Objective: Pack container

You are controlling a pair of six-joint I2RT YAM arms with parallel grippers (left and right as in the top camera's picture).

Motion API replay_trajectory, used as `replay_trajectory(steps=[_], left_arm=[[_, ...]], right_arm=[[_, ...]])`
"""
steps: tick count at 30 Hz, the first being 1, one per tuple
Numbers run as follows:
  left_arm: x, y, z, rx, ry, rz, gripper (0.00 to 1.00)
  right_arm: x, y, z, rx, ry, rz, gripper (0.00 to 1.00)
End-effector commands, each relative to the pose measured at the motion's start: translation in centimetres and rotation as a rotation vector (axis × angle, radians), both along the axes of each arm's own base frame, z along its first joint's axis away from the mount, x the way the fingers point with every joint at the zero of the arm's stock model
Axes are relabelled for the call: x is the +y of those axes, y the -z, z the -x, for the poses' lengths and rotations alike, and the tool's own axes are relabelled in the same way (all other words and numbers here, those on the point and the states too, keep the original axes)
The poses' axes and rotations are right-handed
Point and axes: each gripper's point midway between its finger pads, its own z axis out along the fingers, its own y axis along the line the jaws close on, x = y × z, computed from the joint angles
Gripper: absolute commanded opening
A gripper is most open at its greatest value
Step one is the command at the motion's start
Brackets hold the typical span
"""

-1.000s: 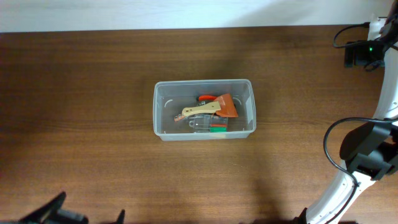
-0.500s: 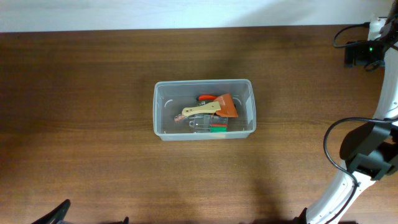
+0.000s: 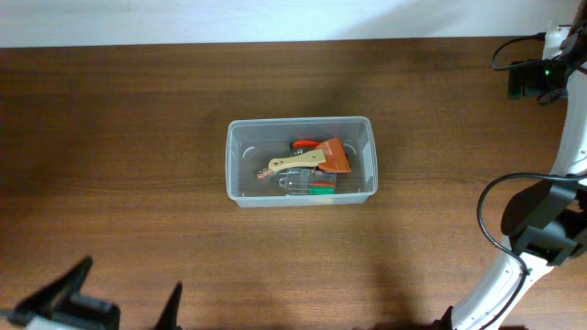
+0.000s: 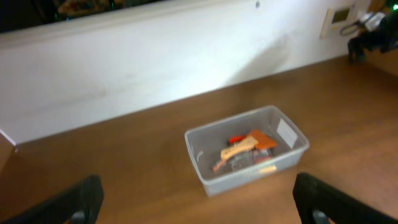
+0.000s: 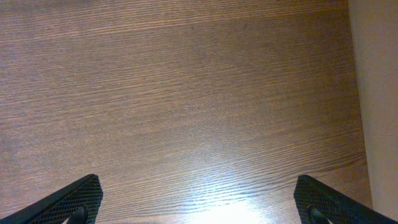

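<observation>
The container (image 3: 249,174), a clear plastic tub, stands at the middle of the brown wooden table. Inside lie a scraper (image 3: 316,158) with an orange blade and pale wooden handle, a red item (image 3: 304,144) and a small clear case (image 3: 307,186) with green in it. My left gripper (image 3: 119,302) is at the table's near left edge, open and empty, well short of the tub. In the left wrist view the container (image 4: 242,180) sits ahead between the wide-apart fingers of the left gripper (image 4: 200,199). My right gripper (image 5: 199,196) is open over bare wood, holding nothing.
The right arm's white and black links (image 3: 541,229) with a looping cable run up the table's right side to a black unit with a green light (image 3: 537,78). A white wall (image 4: 155,56) runs along the far table edge. A pale strip (image 5: 376,93) borders the wood on the right.
The left gripper dropped almost out of the overhead frame, then came back further into view at the bottom left. The container and right arm have not moved.
</observation>
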Motion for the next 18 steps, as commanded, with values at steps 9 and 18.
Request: replay_trajectory(steps=[9,18], left_arm=[[-1.0,2.9,-4.6,-0.190,0.124,-0.008,0.99],[1.5,9.9,-8.1,-0.310,-0.021,-0.046,0.99]], right_arm=[[-0.2,-0.5,0.1,-0.013,0.005,0.001,0.99],[-0.2,-0.5,0.1,-0.013,0.005,0.001,0.99]])
